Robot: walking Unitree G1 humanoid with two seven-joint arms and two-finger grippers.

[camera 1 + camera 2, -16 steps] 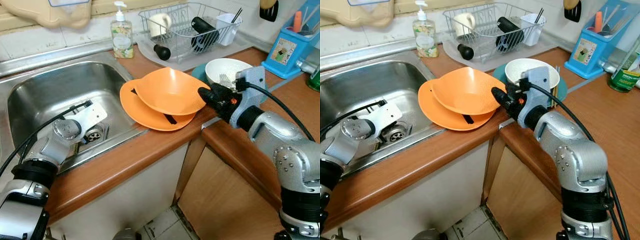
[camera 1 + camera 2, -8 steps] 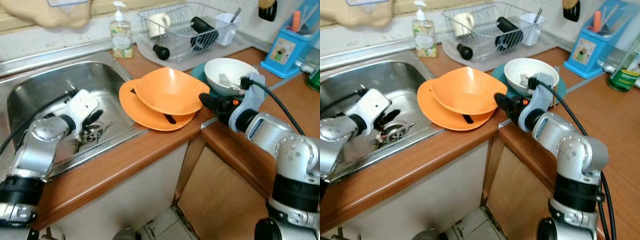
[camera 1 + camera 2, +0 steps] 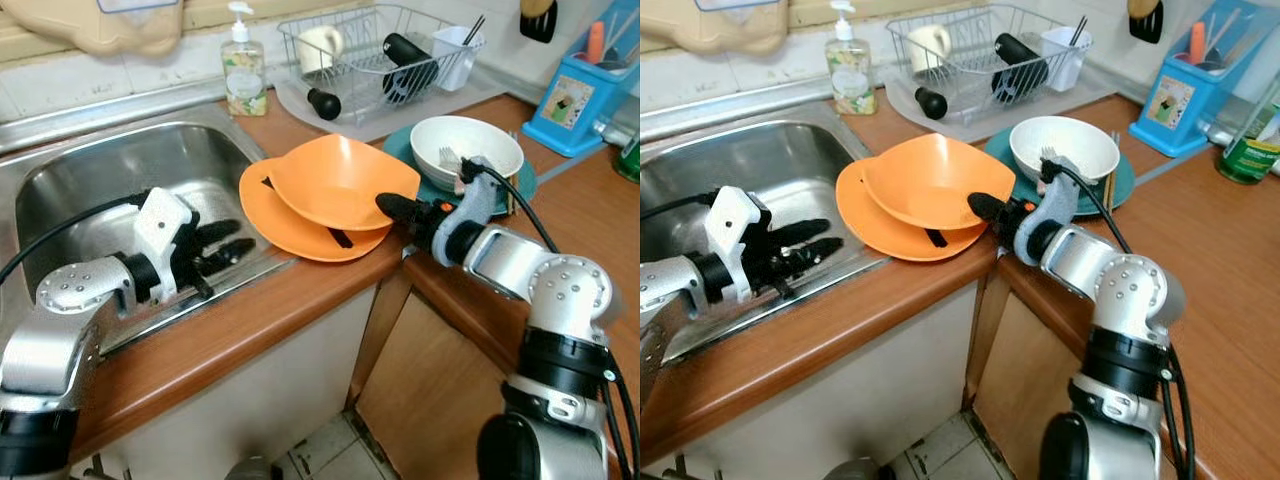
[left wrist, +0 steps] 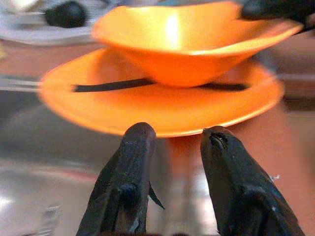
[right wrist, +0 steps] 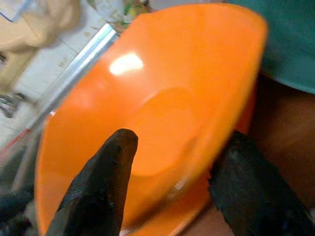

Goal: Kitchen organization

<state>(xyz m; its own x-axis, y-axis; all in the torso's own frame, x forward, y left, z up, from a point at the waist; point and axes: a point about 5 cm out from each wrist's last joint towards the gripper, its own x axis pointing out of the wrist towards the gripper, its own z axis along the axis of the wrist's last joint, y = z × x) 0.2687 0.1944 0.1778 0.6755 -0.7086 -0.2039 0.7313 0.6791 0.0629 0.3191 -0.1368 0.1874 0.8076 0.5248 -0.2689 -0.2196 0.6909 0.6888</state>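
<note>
Right tool (image 3: 392, 206) at orange bowl (image 3: 340, 182), on plate (image 3: 285, 222)

We see a soap bottle (image 3: 244, 72) behind the steel sink (image 3: 90, 190), a blue utensil caddy (image 3: 580, 95) far right on the wooden desk (image 3: 240, 330), a green bottle (image 3: 1248, 140) beside it, tiled wall behind

You have an orange bowl (image 3: 340, 180) sitting upright on an orange plate (image 3: 285, 225) — both glossy, stacked at the counter's near edge just right of the sink, with a thin black stick (image 3: 338, 236) lying on the plate under the bowl.
</note>
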